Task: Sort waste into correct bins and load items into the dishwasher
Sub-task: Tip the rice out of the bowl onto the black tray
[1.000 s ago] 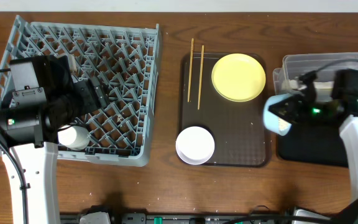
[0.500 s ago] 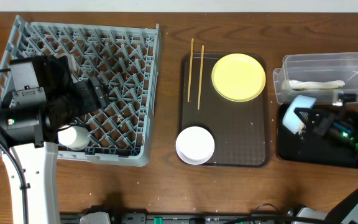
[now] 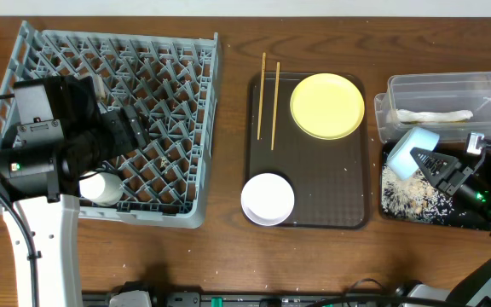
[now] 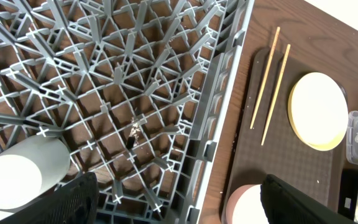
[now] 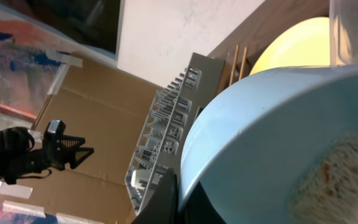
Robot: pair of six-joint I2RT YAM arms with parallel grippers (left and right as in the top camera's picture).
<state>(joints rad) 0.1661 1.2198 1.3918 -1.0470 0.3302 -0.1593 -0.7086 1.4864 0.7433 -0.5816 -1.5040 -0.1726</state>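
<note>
From overhead, the brown tray [image 3: 314, 217] sits mid-bench [image 3: 228, 256], carrying the chopsticks [image 3: 268, 98] along its far left edge, the plate [image 3: 327, 105] at its far right corner and the white bowl [image 3: 268, 199] at its near left corner. Left of the brown tray stands the rack [image 3: 143, 68], a cup [image 3: 101, 188] lying at the middle of its near side; the left end effector [image 3: 135, 126] hangs over the rack with jaws spread wide and nothing between them. Right of the brown tray, the tub [image 3: 446, 89] holds the paper [image 3: 433, 116], and just nearer the camera the black tray [image 3: 440, 220] bears scattered rice [image 3: 403, 194]. Above that black tray the right end effector [image 3: 431, 160] is clamped tight on the rim of the blue bowl [image 3: 416, 150], which is tipped on its side. The left wrist view looks between two wide-apart fingers [image 4: 67, 202] onto the rack's pegs, with the cup at lower left and the brown tray's contents to the right. The right wrist view is filled by the blue bowl, some whitish residue clinging inside, one dark finger [image 5: 160, 199] at its edge; the rack, chopsticks and plate show beyond.
</note>
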